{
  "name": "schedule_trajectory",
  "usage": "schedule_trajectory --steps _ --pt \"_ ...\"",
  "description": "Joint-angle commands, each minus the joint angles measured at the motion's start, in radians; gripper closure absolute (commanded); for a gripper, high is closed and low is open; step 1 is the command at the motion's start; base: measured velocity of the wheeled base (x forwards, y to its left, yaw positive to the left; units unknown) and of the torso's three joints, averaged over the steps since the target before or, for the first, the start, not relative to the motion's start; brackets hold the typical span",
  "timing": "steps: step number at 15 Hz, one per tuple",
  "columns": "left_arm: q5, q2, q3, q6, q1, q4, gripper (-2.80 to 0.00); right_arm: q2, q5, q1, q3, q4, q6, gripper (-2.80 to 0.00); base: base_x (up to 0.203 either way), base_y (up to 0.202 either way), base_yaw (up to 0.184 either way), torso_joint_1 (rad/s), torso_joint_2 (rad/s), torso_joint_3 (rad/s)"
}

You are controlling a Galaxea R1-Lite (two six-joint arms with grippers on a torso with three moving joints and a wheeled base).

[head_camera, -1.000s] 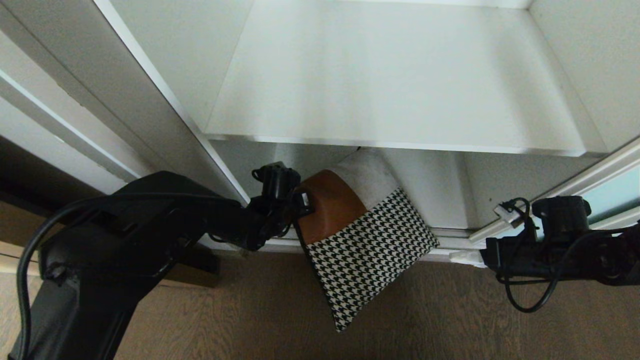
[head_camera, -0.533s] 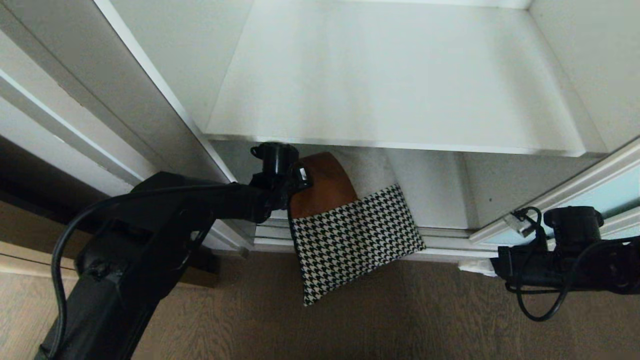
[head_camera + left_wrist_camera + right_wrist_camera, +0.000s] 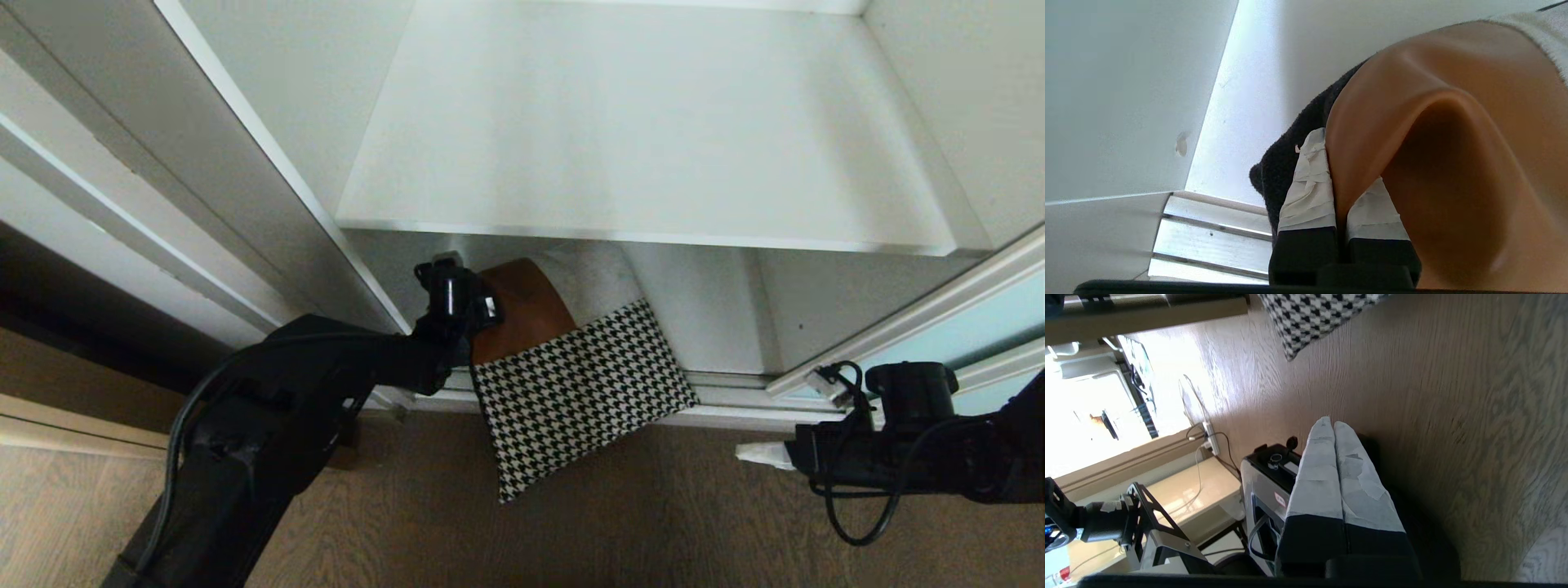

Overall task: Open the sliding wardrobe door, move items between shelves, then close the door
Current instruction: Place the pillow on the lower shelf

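The patchwork cushion (image 3: pixel 575 384) hangs from my left gripper (image 3: pixel 488 310), which is shut on its brown leather corner. It dangles in front of the low compartment, under the white shelf (image 3: pixel 653 139), with its houndstooth corner over the floor. The left wrist view shows the taped fingers (image 3: pixel 1310 183) pinching a fold of the brown leather of the cushion (image 3: pixel 1453 102), black underside beside them. My right gripper (image 3: pixel 755 453) is shut and empty, low at the right over the floor; its closed tips (image 3: pixel 1329 424) point past the cushion's houndstooth corner (image 3: pixel 1310 318). The sliding wardrobe door (image 3: pixel 967 331), pale aqua glass, stands at the far right.
The silver door track (image 3: pixel 727 398) runs along the wardrobe's foot. A white side wall (image 3: pixel 269 98) and frame (image 3: pixel 188 163) rise at the left. Brown wooden floor (image 3: pixel 653 531) lies in front. The right wrist view shows a grey and black machine (image 3: pixel 1265 477) and a desk with cables.
My left gripper has carried the cushion slightly lower. The right gripper has drifted slightly lower.
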Motion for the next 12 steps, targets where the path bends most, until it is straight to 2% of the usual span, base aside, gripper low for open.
schedule_trajectory --steps 1,4,6,8,10,12 --pt "0.003 0.020 0.001 0.004 -0.001 -0.046 0.00 0.017 0.000 0.008 0.002 -0.010 -0.003 0.00 0.000 0.000 0.000 0.000 0.00 0.000" --pt "0.011 0.015 0.003 0.036 -0.032 -0.159 0.00 0.030 -0.003 0.012 0.038 -0.115 -0.003 0.00 0.000 0.000 0.000 0.000 0.00 0.000" --pt "0.026 0.023 0.014 0.137 -0.078 -0.289 0.00 0.031 -0.005 0.020 0.076 -0.180 -0.002 0.00 0.000 0.000 0.000 0.000 0.00 0.000" --pt "0.013 0.065 0.014 0.200 -0.091 -0.342 0.00 0.034 -0.005 0.022 0.101 -0.222 -0.003 0.00 0.000 0.000 0.000 0.000 0.00 0.000" --pt "-0.014 0.085 0.014 0.207 -0.092 -0.349 0.00 0.040 -0.005 0.027 0.117 -0.250 -0.005 0.00 0.000 0.000 0.000 0.000 0.00 0.000" --pt "-0.010 0.105 0.014 0.206 -0.095 -0.344 0.00 0.051 -0.005 0.027 0.131 -0.294 -0.005 0.00 0.000 0.000 0.000 0.000 0.00 0.000"
